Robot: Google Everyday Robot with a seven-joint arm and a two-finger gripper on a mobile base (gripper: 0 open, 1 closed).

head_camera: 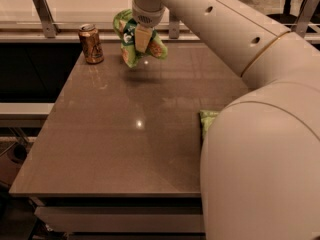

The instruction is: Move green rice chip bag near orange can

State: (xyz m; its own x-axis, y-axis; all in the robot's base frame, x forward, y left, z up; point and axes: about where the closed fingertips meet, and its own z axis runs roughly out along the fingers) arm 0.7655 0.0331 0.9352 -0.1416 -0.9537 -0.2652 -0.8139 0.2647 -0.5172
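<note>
The green rice chip bag [128,39] is a bright green wrinkly foil bag with a dark patch and tan chip pictures. It hangs in my gripper [141,40], just above the far part of the table. My gripper is starting to open on the bag from above, with one pale finger [142,38] across its front. The orange can [91,44] stands upright at the far left corner of the table, a short way left of the bag and not touching it.
The brown tabletop [135,134] has a front edge near me and a left edge by a dark gap. A second green bag [207,121] lies at the right, mostly hidden by my arm [260,134]. A rail with metal posts [44,14] runs behind.
</note>
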